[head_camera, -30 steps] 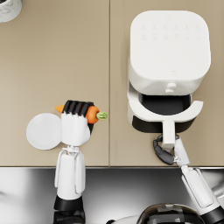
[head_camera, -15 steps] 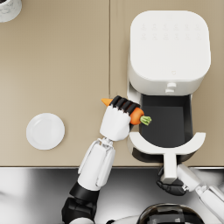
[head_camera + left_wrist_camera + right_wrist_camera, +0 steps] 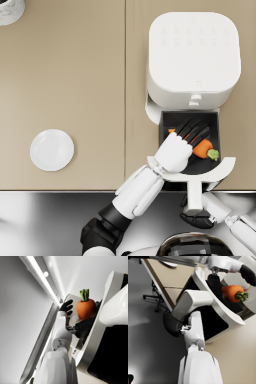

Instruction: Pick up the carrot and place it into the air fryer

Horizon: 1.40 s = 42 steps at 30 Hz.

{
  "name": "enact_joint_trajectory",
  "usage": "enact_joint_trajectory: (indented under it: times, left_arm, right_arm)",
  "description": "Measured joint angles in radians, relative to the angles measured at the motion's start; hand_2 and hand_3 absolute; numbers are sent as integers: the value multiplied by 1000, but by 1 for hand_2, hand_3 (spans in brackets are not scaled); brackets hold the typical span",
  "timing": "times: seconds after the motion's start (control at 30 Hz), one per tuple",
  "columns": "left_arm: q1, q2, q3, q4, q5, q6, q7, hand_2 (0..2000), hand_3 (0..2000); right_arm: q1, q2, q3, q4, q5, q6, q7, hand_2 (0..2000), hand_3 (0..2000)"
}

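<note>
The white air fryer [image 3: 192, 55] stands at the right of the counter with its black drawer [image 3: 170, 120] pulled out toward me. My left hand [image 3: 186, 137] reaches over the drawer's basket and has let go of the orange carrot [image 3: 202, 148], green tip pointing right. The left wrist view shows the carrot [image 3: 85, 308] free of the left hand [image 3: 83, 326]. My right hand [image 3: 196, 220] grips the drawer handle [image 3: 194, 192] below the counter edge. In the right wrist view the right hand [image 3: 174, 324] wraps the handle [image 3: 193, 301], and the carrot [image 3: 233, 293] drops into the basket.
A white plate [image 3: 51, 149] lies on the tan counter [image 3: 75, 75] at the left. A white cup [image 3: 10, 10] sits in the far left corner. A dark reflective floor runs below the counter's front edge.
My left hand carried the carrot rightward from beside the plate to over the basket. The right hand pulled the drawer farther out.
</note>
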Motion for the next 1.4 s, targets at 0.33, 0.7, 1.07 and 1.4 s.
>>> enact_joint_trajectory:
  times: [0.33,0.7,1.07,1.4]
  left_arm:
    - [-279,-159,-420,-278,0,60,-7,0,0]
    - [-338,-176,-774,-374,-1,27,1,0,0]
    - [-305,-185,-822,-342,-1,26,1,0,0]
    - [-281,-191,-827,-337,-1,26,1,0,0]
  right_arm:
    - [-4,-9,3,-3,-4,58,-2,2000,2000]
    - [138,-146,-36,-205,-5,169,-9,2000,2000]
    - [313,-400,-138,-566,5,271,-4,2000,2000]
    - [466,-560,-222,-843,6,377,-4,2000,2000]
